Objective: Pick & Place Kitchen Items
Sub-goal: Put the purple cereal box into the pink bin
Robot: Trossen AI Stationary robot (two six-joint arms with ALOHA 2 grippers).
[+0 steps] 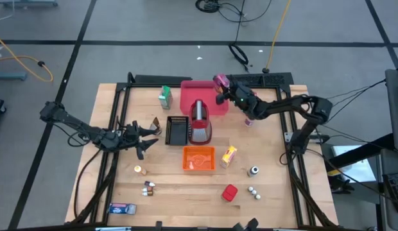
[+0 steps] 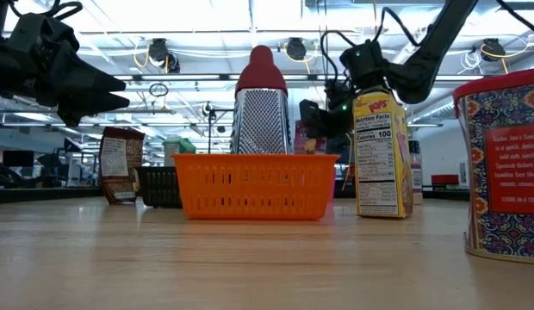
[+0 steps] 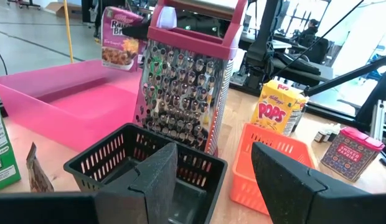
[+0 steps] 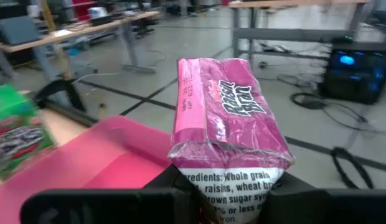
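Carrying the pink carton point(image 4: 227, 134), your right gripper point(image 1: 223, 90) is clamped on it above the far right corner of the pink tray point(image 1: 189, 96). Next you lower and release inside, clear of the grater point(image 1: 199, 122). Left gripper point(image 1: 146, 133) waits open beside the black basket point(image 1: 176, 130).

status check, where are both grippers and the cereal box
Right gripper shut on raisin bran box, above pink tray far corner. Left gripper open, empty, facing black basket. Nothing blocking the tray.
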